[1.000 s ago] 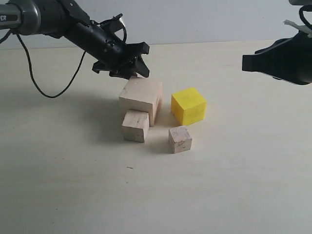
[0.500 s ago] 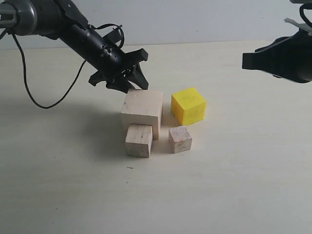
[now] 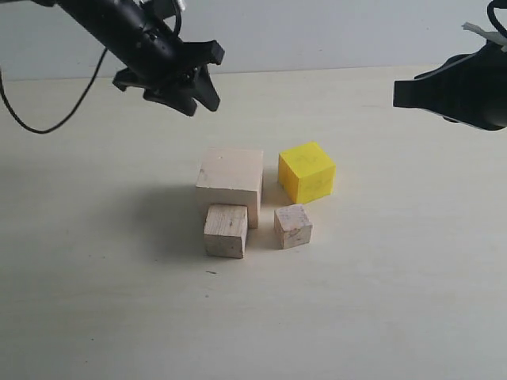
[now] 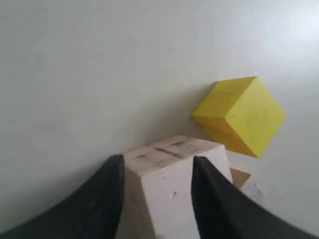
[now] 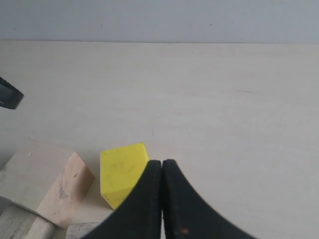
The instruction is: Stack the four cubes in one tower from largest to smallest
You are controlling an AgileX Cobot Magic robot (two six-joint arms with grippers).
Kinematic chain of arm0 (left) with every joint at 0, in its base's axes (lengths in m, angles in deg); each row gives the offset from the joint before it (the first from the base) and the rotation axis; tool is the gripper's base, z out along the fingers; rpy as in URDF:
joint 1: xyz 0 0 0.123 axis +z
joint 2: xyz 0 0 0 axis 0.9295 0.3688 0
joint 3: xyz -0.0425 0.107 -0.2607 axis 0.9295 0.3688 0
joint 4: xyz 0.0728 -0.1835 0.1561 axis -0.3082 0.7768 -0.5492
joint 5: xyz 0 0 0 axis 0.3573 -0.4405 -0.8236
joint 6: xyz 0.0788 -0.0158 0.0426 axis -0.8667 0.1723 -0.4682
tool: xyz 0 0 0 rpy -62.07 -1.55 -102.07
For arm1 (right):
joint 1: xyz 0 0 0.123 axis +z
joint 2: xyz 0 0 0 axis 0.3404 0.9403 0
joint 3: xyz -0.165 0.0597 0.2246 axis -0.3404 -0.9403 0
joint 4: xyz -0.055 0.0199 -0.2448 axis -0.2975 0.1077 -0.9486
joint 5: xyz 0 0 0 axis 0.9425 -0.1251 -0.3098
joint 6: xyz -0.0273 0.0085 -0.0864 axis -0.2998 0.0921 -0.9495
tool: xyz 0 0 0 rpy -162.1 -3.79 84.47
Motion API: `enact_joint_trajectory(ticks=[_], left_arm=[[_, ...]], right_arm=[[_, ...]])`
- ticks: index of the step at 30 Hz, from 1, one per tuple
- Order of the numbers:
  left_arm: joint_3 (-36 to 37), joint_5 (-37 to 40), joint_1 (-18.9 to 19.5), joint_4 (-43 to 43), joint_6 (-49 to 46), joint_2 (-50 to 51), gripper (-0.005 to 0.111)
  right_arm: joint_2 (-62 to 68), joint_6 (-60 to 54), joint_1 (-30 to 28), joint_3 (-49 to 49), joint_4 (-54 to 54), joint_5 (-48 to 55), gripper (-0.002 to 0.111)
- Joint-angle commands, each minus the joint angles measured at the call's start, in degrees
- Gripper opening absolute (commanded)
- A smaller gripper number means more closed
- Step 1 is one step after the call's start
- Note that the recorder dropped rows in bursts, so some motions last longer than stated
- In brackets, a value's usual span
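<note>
At the front of the table (image 3: 380,317) you have the medium cube (image 3: 226,230) and, near it on the right, the small cube (image 3: 292,226). The medium one stands close against the front of the large cube (image 3: 230,179); whether they touch, I cannot tell. Just beside the large cube, to the right, sits the yellow cube (image 3: 306,172).

All four rest on the table and none is on another, so in my judgement the tower is not begun. Every placement is left to do, probably yellow onto large first.

The three pale cubes are bare wood with faint grain and small dark marks. The yellow one is painted, smooth and matte. All have flat faces and sharp edges.

Farther back, the left gripper (image 3: 198,101) hangs above the large cube, jaws about half open and empty. The right gripper (image 5: 162,164) waits aside, jaws pressed together, holding nothing.
</note>
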Motion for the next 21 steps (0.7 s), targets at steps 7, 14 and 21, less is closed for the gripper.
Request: enact_joint_trajectory(ticks=[7, 14, 21], left_arm=[[11.39, 2.45, 0.21, -11.90, 5.92, -10.39, 0.030], [22.55, 3.08, 0.21, -11.59, 1.21, -12.65, 0.030], [29.85, -3.97, 0.21, -5.59, -9.42, -12.54, 0.030]], right_arm=[[-0.07, 0.00, 0.16, 0.37, -0.35, -0.11, 0.000], [-0.07, 0.00, 0.16, 0.37, -0.11, 0.05, 0.000], [-0.07, 0.00, 0.16, 0.37, -0.11, 0.05, 0.000]])
